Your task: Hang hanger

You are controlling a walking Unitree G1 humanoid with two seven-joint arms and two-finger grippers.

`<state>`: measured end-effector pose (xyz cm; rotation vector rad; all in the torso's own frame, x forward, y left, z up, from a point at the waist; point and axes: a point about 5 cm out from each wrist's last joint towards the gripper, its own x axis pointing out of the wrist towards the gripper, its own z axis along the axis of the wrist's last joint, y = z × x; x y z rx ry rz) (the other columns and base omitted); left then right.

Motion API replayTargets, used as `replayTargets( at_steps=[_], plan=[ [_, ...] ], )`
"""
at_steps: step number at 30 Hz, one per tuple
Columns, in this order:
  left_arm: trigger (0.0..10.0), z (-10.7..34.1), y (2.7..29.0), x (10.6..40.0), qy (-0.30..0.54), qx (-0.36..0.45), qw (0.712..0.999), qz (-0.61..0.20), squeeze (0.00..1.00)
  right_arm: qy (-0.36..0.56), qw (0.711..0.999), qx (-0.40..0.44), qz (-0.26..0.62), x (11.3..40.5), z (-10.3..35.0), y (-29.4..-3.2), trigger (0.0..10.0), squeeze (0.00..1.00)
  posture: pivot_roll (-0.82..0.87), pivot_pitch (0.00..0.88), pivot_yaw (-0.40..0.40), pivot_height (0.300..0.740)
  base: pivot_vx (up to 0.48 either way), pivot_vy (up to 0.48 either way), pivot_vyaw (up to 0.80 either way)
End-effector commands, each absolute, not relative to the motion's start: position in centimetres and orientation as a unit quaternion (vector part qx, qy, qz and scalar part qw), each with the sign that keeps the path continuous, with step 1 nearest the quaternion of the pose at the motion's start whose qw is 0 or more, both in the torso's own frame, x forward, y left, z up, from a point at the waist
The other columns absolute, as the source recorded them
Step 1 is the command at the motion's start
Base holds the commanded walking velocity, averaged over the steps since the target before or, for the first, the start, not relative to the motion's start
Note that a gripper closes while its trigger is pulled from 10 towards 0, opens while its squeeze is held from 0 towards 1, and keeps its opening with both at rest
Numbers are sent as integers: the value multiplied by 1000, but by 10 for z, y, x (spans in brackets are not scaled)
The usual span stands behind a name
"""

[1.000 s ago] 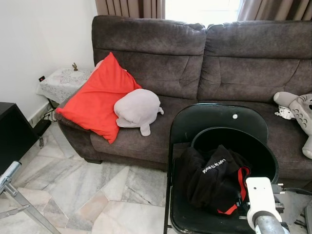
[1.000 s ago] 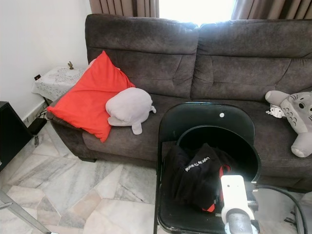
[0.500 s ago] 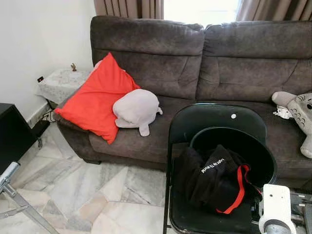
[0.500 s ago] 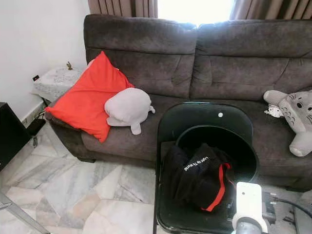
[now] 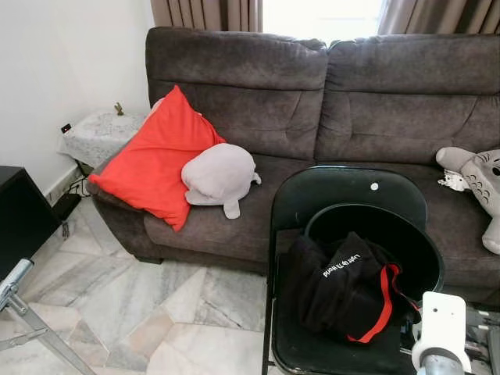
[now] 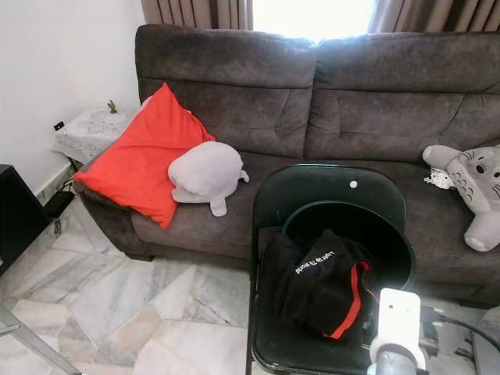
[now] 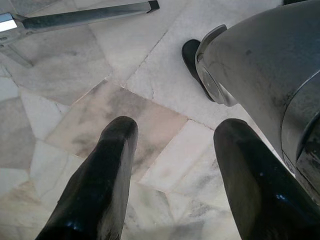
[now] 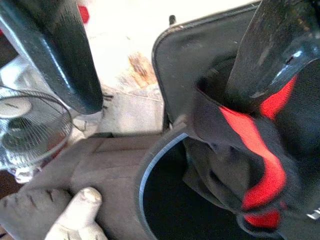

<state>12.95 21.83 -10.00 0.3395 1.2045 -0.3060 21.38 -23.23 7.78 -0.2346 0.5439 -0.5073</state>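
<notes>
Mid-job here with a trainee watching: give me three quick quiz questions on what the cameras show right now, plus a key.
1. True or false: the black garment lies on the sofa.
2. What lies beside the red cushion? A) grey plush toy B) book C) shoe
3. Are the right gripper fingers open or shut?

Key: 1 false, it lies on the black chair; 2 A; 3 open, one finger tucked into the garment's edge.

left gripper (image 7: pixel 172 150): jaws apart | right gripper (image 8: pixel 165 55): jaws apart
</notes>
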Motion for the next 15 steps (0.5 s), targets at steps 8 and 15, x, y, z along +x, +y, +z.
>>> replayTargets(
  at_steps=[8,15],
  plan=[
    [10000,-101,222,125,570,163,792,-142,0,229,928,-123,-267,225,89,-240,10000,0,-14,0,52,740,0,0,0],
    [10000,-101,222,125,570,164,792,-144,0,231,917,-112,-306,216,88,-250,10000,0,-20,0,55,740,0,0,0]
  ],
)
